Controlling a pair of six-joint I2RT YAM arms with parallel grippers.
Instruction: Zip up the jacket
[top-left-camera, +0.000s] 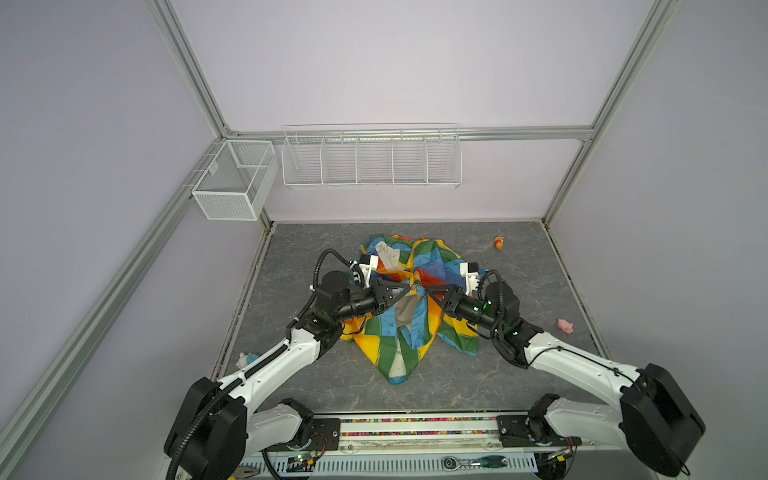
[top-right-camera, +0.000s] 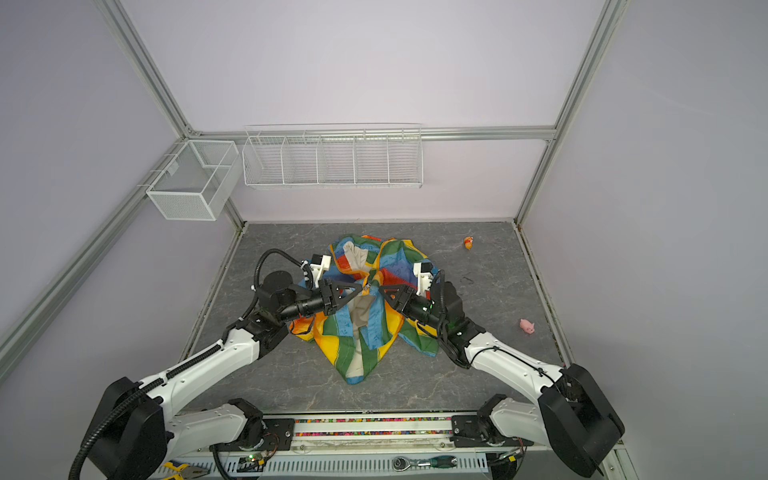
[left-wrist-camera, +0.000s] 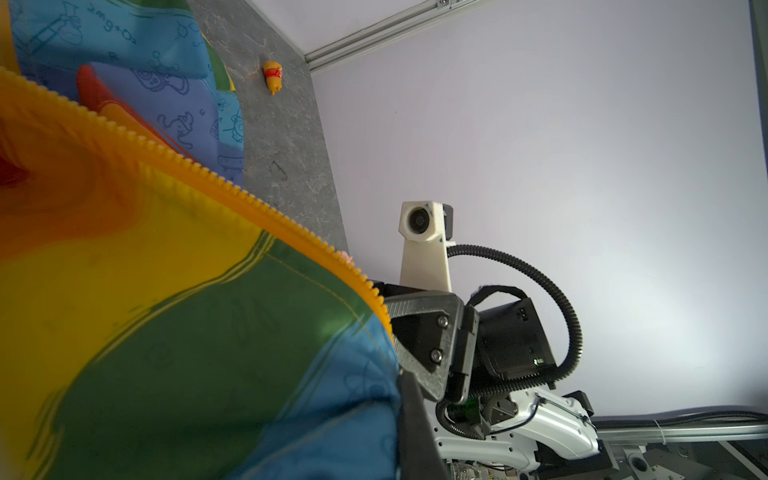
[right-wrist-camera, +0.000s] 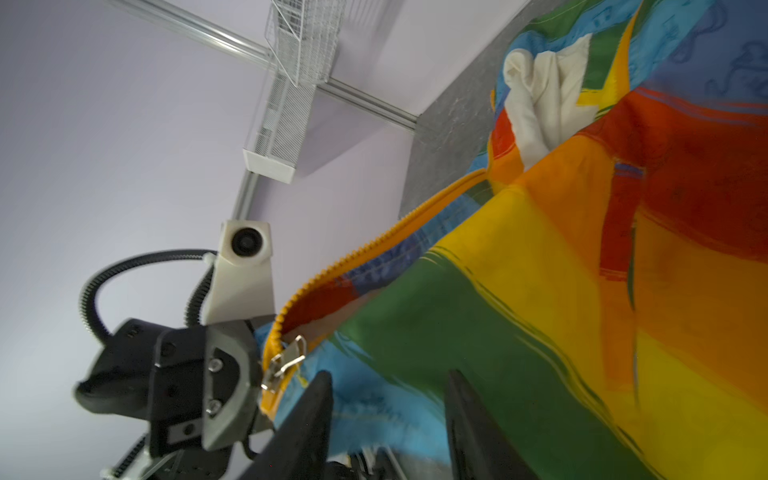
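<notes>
Nearly tip to tip, left end effector (top-left-camera: 408, 290) clamps the jacket (top-left-camera: 399, 349); right end effector (right-wrist-camera: 386, 415) gapes.

Up close the jacket (left-wrist-camera: 166, 311) blurs and covers most of my left claw (top-left-camera: 410, 289), tips unseen; the fingers (right-wrist-camera: 307, 424) of my right claw (right-wrist-camera: 388, 374) run off the frame's edge.

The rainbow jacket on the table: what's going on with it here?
Two robot arms work on a rainbow-striped fabric jacket crumpled on the grey table. The left gripper is shut on its orange-yellow zipper strip, beside the silver metal slider. The right gripper faces it, jaws open around blue fabric. The teeth beyond the slider look unjoined.
</notes>
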